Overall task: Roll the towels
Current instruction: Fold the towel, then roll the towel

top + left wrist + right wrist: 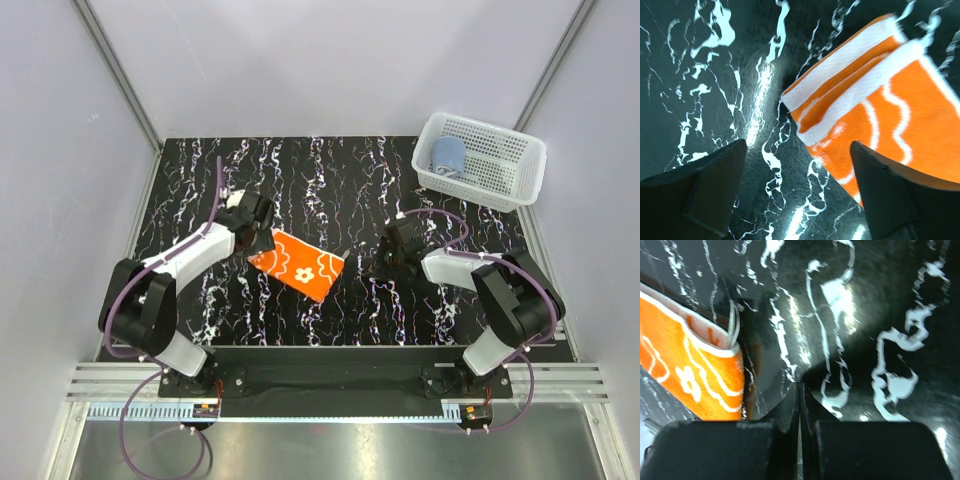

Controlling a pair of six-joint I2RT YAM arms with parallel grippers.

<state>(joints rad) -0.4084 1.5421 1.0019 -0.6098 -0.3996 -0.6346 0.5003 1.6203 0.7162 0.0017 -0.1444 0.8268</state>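
The orange towel [299, 263] with white floral pattern lies folded flat on the black marbled table. My left gripper [262, 222] is open just above its far left corner; in the left wrist view the towel [880, 105] lies ahead, its corner between the fingers [715, 185]. My right gripper [385, 250] is shut and empty on the table, right of the towel [685, 370]. The light blue towel [448, 155] sits rolled in the white mesh basket [500, 175].
The basket stands at the table's far right corner. Grey walls enclose the table on three sides. Black marbled surface [330, 180] lies behind the towel.
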